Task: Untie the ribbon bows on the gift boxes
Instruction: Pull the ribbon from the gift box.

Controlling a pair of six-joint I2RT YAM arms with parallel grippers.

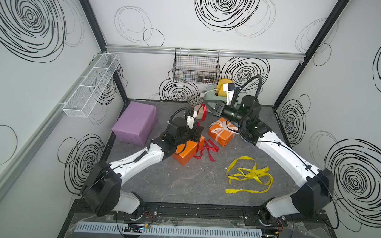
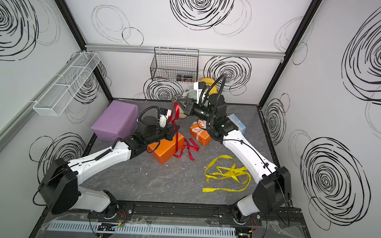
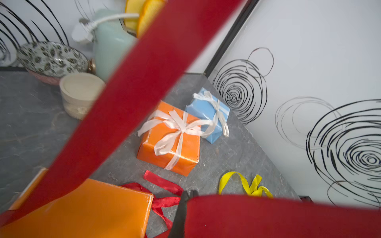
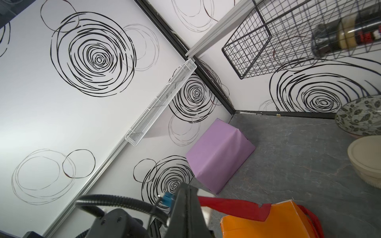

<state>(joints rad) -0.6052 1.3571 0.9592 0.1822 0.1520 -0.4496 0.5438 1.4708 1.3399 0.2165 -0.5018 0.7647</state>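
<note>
Flat red ribbon (image 3: 144, 82) crosses glossy orange box (image 3: 86, 210).

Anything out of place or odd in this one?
Nothing damaged or spilled. A yellow ribbon lies tangled on the table, off any box, and the dark red ribbon trails off the larger orange box; both fit untying.

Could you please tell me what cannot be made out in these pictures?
- Whether the red ribbon is knotted: left gripper sits over the near orange box in both top views.
- Blue box: largely behind the right arm in the top left view.
- Jars in the wire basket: labels tiny or blurred.
</note>
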